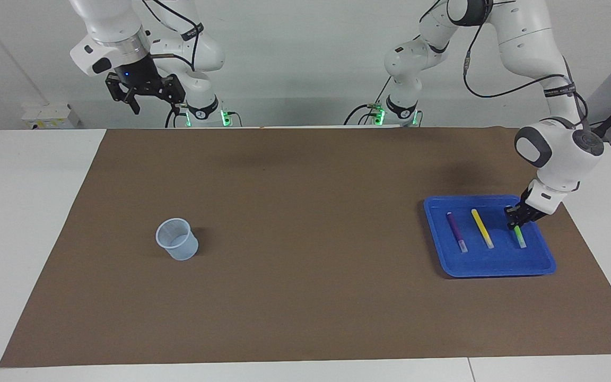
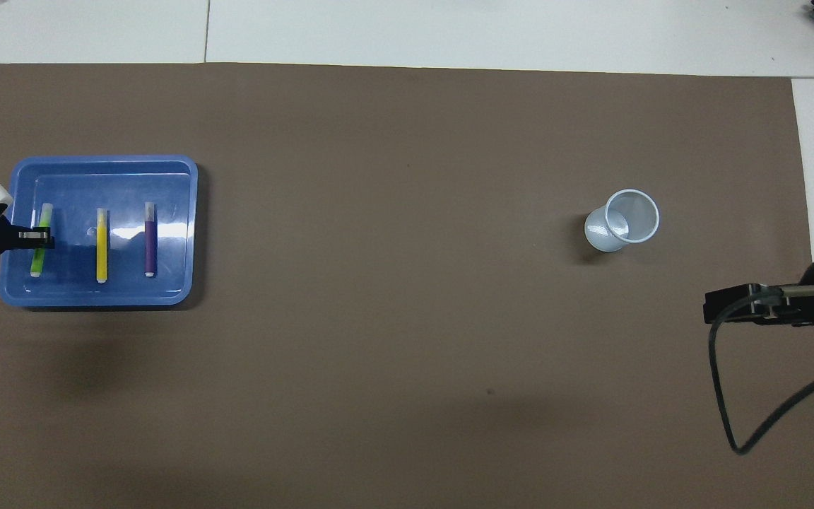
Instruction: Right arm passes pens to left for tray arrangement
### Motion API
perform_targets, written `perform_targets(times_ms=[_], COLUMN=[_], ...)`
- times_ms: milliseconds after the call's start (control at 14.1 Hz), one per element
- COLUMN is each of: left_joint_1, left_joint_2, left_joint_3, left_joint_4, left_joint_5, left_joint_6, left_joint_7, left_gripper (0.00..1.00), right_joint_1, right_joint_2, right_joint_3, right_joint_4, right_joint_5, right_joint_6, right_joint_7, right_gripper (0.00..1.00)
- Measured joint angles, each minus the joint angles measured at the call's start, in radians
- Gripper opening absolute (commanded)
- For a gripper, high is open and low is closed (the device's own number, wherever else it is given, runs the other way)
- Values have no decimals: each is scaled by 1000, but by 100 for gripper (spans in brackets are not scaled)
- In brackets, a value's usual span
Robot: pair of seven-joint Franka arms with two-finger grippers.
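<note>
The blue tray (image 1: 496, 264) (image 2: 174, 212) lies on the brown mat at the left arm's end of the table. Three pens lie side by side in it: purple (image 1: 456, 232) (image 2: 150, 239), yellow (image 1: 482, 228) (image 2: 102, 245) and green (image 1: 520, 239) (image 2: 37, 261). My left gripper (image 1: 514, 225) (image 2: 41, 239) is down in the tray, shut on the green pen around its middle; the pen appears to rest on the tray floor. My right gripper (image 1: 146, 99) (image 2: 714, 311) hangs open and empty, high over the mat's edge at the right arm's end.
A small translucent bluish cup (image 1: 177, 240) (image 2: 622, 219) stands upright on the mat toward the right arm's end. The brown mat (image 1: 305, 212) covers most of the white table.
</note>
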Motion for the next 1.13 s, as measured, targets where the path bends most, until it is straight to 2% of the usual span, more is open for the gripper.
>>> perform_targets(times_ms=[71,141,212,353,707,848,990,1131], left_joint_1=[-1,-1,-2,-2,-2,-2,-1,-2], left_joint_2=[0,0,0,0,0,0,0,-2], left_joint_3=[-1,-2,-3,-4,-5,-5,-4,-5], left_joint_4=[-1,-2,-3,-6,-7,-7,-3,18], left_joint_5=[0,0,0,0,0,0,0,0], left_joint_6=[2,3,4,6,8,8,8,7], left_joint_7=[0,0,-1,-1,-1,-1,-1,-1], left_gripper=[23,32,49,51,53,73,98,99], right_joint_1=[-18,-34,-45,-52,-51,-51,-52,-58], right_joint_2=[2,7,14,40,95,106,119,129], right_joint_3=[-4,-7,-10,-10,-7,-7,-7,-9], right_joint_4=[-12,-17,-18,-7,27,26,16,-5], right_joint_5=[-1,-5,-15,-39,-40,-40,-40,-40], right_joint_6=[22,50,81,123,132,154,183,217], right_joint_7=[-12,-25,-37,-45,-45,-45,-45,-46], right_gripper=[100,100,100,100,100,100,100,100])
